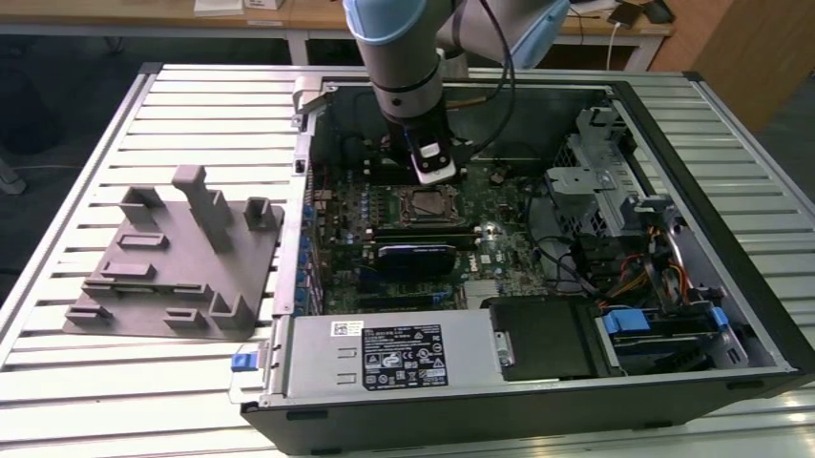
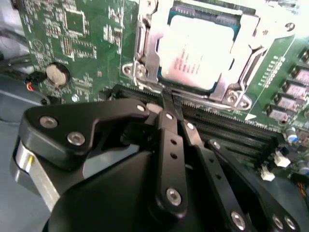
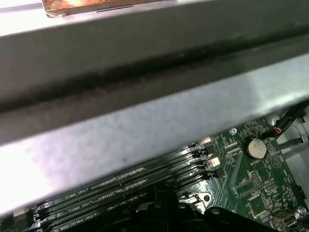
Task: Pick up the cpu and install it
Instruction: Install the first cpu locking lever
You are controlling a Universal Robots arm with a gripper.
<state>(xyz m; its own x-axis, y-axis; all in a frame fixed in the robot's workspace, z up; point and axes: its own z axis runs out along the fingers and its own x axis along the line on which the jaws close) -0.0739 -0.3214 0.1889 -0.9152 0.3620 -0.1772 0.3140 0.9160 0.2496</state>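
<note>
Silver-topped square cpu [image 2: 193,50] seated in metal-framed motherboard socket [image 2: 145,58]; black gripper [image 2: 170,99] jaws clenched on nothing, tips beside frame; judged install stage, retention pending.

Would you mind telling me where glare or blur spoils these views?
In the second wrist view, glare washes out the cpu top; the gripper linkage looks sharp. In the first wrist view, the case wall is blurred.
</note>
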